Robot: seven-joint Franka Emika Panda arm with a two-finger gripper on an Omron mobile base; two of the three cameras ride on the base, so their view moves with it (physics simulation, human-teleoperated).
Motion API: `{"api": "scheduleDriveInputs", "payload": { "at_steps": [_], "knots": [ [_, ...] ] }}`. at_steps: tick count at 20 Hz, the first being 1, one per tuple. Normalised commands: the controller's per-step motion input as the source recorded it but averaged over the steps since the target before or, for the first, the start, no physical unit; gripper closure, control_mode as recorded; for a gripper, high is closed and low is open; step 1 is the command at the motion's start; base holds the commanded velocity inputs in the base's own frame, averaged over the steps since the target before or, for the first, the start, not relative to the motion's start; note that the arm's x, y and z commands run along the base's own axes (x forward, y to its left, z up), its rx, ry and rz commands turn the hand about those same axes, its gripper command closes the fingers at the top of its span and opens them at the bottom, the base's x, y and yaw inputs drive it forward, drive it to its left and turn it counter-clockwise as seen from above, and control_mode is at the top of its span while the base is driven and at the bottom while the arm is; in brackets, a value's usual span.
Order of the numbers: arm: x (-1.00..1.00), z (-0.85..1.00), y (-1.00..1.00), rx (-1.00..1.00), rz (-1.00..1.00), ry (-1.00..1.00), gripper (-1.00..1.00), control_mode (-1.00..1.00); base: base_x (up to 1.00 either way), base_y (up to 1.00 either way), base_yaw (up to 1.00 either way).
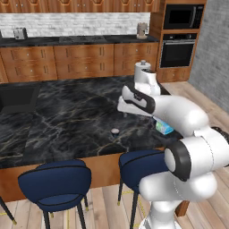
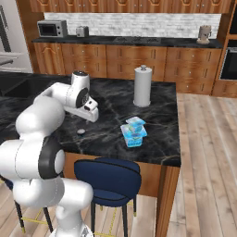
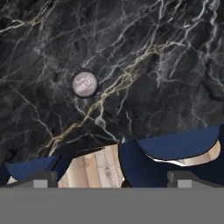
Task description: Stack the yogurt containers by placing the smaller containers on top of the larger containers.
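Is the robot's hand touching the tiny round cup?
Apart. In the hand view, the tiny round cup sits alone on the counter, well clear of the fingertips.

Arm hides only part of the teal pack (image 1: 164, 128) in the left base view; cup (image 1: 115, 131) lettering seems unreadable.

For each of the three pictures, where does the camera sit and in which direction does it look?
Left base view: behind the arm, left side; looks forward over the counter; arm at lower right.
Right base view: behind, right side; arm at lower left; sees stacked packs.
Hand view: looks down at the small cup; fingertips at bottom.
Shared: cup and counter.
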Motion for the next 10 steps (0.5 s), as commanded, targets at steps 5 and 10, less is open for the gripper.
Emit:
{"api": "scheduleDriveInputs", "payload": {
  "at_steps": [5, 10],
  "knots": [
    [0.12, -0.19, 0.36, -0.07, 0.13, 0.09, -1.00, -1.00, 0.00, 0.00, 0.00],
    [0.01, -0.37, 0.29, -0.06, 0.13, 0.02, -1.00, -1.00, 0.00, 0.00, 0.00]
  ]
}}
